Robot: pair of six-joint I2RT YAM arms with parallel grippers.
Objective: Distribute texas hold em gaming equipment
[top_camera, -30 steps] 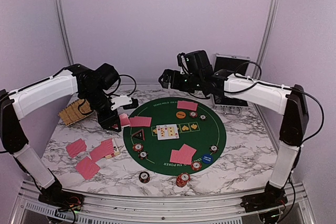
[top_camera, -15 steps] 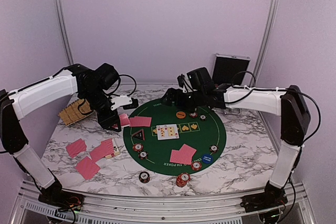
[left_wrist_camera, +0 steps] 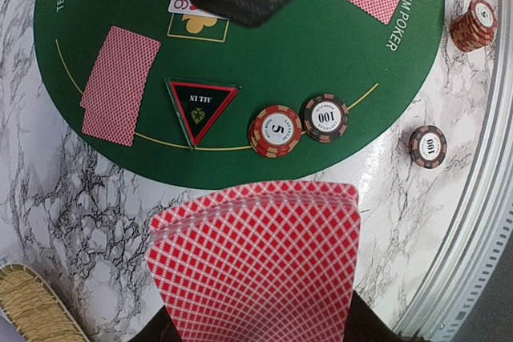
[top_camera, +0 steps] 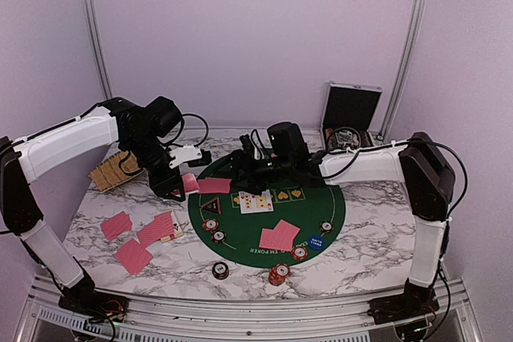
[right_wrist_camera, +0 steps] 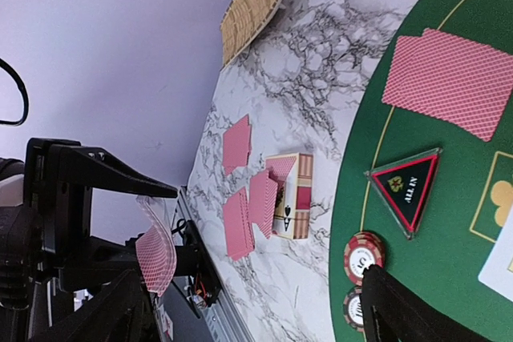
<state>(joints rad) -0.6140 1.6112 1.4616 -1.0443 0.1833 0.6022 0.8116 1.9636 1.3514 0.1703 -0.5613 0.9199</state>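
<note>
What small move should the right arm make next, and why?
Probably move the open, empty right pincer closer to the fan of pink-red-backed playing cards that the left pincer holds clamped, so that it can take one. The right pincer points at them but does not yet touch them.

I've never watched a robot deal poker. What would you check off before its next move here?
1. Left tool clamped on the fanned cards: ok.
2. Right tool open with nothing in it: ok.
3. Right tool touching the fanned cards: not ok, there is a gap between them.
4. Right tool level with the fanned cards: cannot tell.
5. Face-down cards and All In triangle lying flat on the green mat, below the tools: ok.
</note>
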